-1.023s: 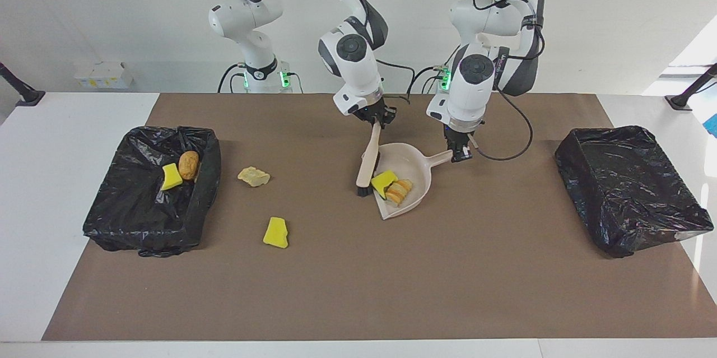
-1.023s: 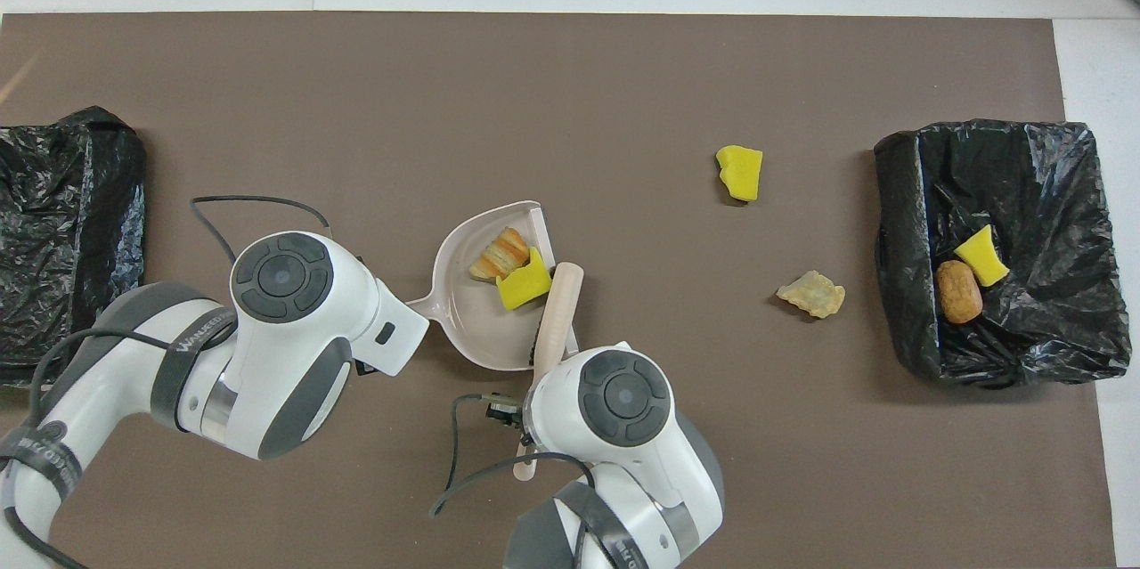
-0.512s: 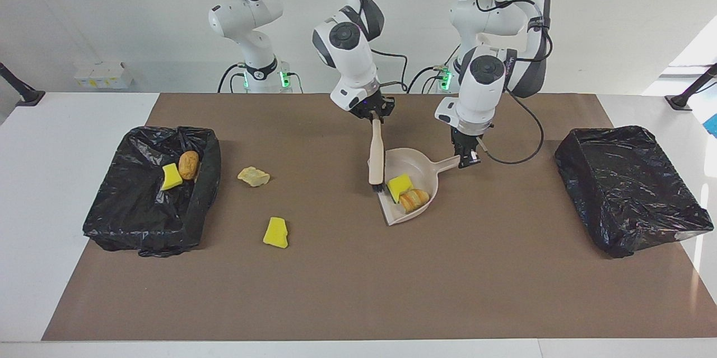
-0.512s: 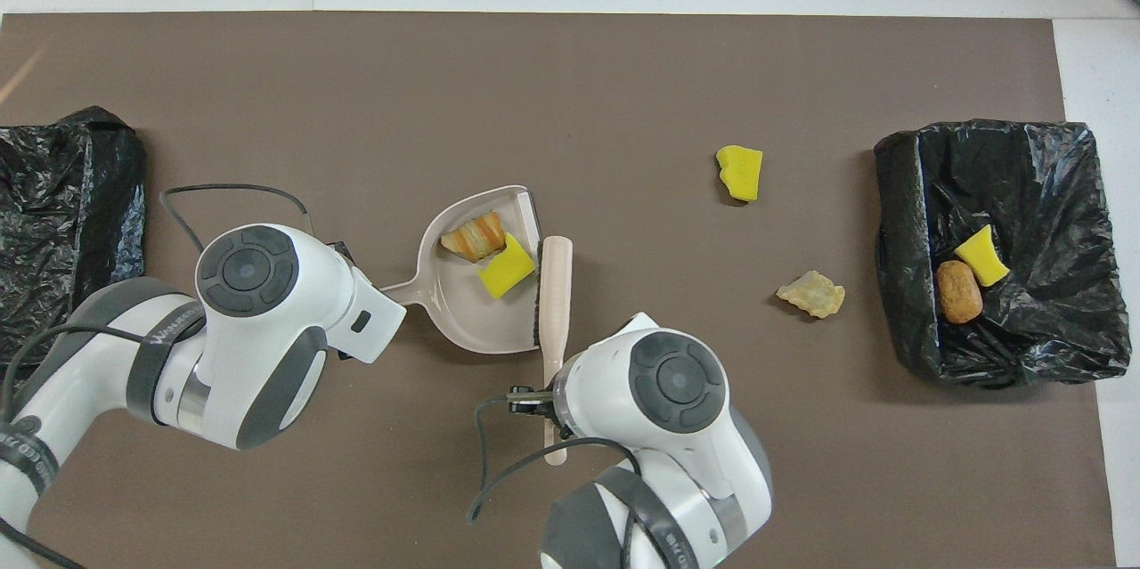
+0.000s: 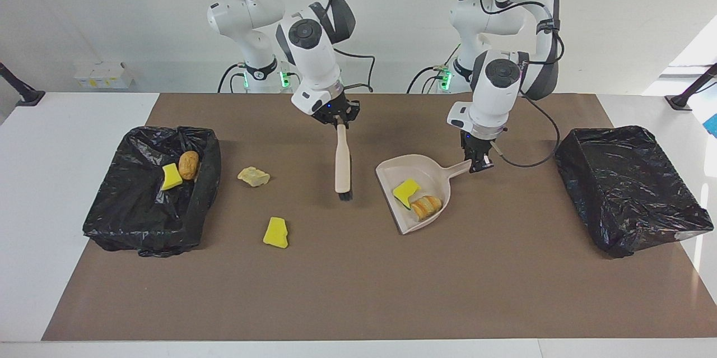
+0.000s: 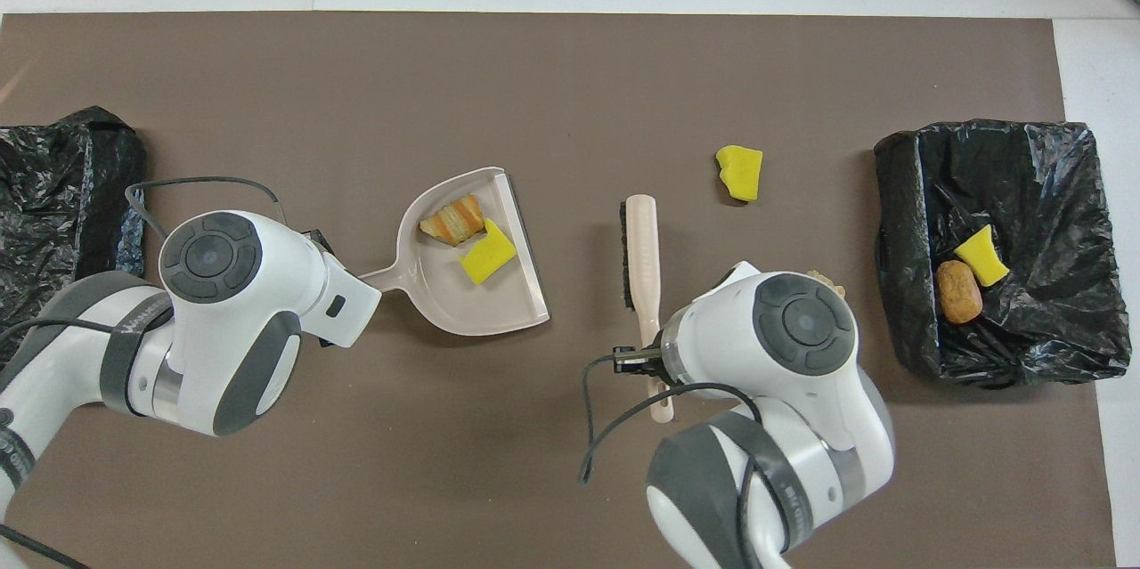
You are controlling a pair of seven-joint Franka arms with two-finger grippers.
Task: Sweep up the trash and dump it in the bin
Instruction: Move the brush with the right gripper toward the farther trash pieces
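My left gripper (image 5: 476, 164) is shut on the handle of the beige dustpan (image 5: 392, 171) (image 6: 481, 309). The pan carries a yellow sponge chunk (image 5: 406, 191) (image 6: 487, 252) and a striped bread roll (image 5: 427, 207) (image 6: 452, 219). My right gripper (image 5: 338, 121) is shut on the brush (image 5: 342, 162) (image 6: 643, 262), which hangs bristles down beside the pan. On the mat lie another yellow sponge (image 5: 276, 232) (image 6: 739, 172) and a pale lump (image 5: 254, 176), close to the black-lined bin (image 5: 140, 207) (image 6: 1024, 168) at the right arm's end.
That bin holds a yellow sponge (image 5: 171, 176) and a brown roll (image 5: 189, 164). A second black-lined bin (image 5: 627, 190) (image 6: 62, 186) stands at the left arm's end. In the overhead view the right arm covers most of the pale lump.
The two arms have drawn apart. The brush has swung away toward the right arm's end. The dustpan, with its two pieces, has shifted toward the left arm's end.
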